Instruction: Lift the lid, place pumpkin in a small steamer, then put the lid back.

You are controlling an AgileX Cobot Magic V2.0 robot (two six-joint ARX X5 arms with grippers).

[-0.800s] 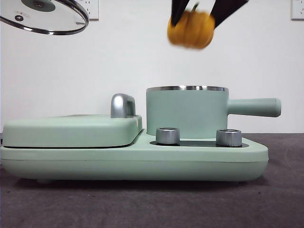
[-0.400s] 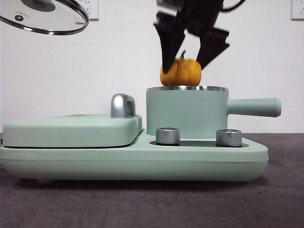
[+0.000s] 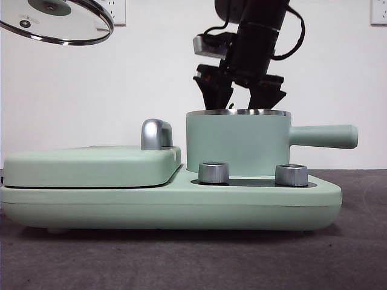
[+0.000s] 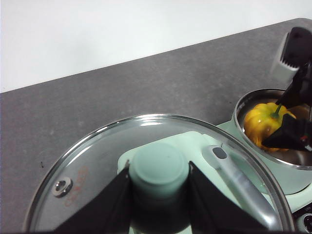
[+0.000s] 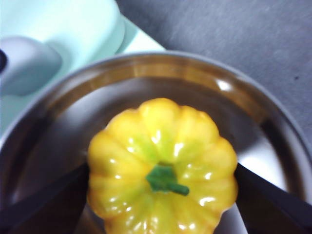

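I saw my right gripper (image 5: 163, 195) clamp the pumpkin (image 5: 163, 173) between its fingers inside the small steamer (image 3: 237, 142), hidden frontally; my left gripper (image 4: 159, 195) pinched the lid (image 4: 97, 165) knob.

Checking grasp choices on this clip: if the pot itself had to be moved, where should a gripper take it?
Take the small steamer by its long straight side handle, coming from above with the jaws across it. The handle juts out level and bare, while the right gripper fills the pot's mouth around the pumpkin.
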